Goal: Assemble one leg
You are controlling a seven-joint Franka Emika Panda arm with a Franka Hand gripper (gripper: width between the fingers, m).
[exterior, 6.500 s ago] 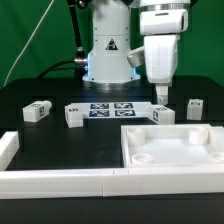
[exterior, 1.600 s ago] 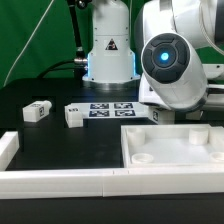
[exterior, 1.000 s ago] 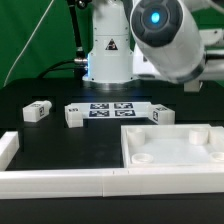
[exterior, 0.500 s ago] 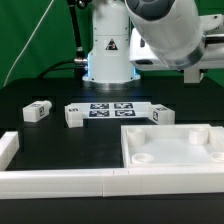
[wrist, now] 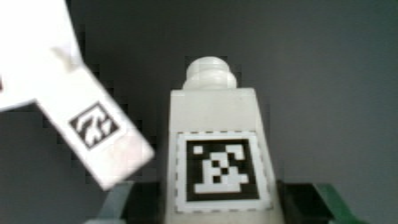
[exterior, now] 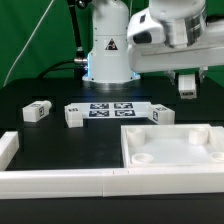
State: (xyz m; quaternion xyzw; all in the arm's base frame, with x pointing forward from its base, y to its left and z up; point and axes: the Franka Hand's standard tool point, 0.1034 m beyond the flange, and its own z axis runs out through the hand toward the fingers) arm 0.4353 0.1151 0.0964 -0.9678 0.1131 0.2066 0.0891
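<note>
My gripper (exterior: 186, 90) is shut on a leg (exterior: 186, 86), a stubby white post with a black-and-white tag, and holds it in the air at the exterior view's right, above the table. In the wrist view the held leg (wrist: 215, 140) stands between the two dark fingers (wrist: 313, 200), its rounded tip pointing away from my gripper (wrist: 217, 206). Three more legs lie on the black table: two at the left (exterior: 36, 111) (exterior: 74, 116) and one (exterior: 163, 114) below and left of the gripper. Another tagged white piece (wrist: 80, 110) shows beside the held leg in the wrist view.
The marker board (exterior: 112, 108) lies in the table's middle, in front of the robot base (exterior: 108, 55). The large white panel (exterior: 172, 146) with round sockets lies front right. A white rail (exterior: 60, 181) runs along the front edge, with a white block (exterior: 6, 147) at its left end.
The arm's wrist has swung up and round at the exterior view's right. The gripper, empty before, now shows with the leg held above the table.
</note>
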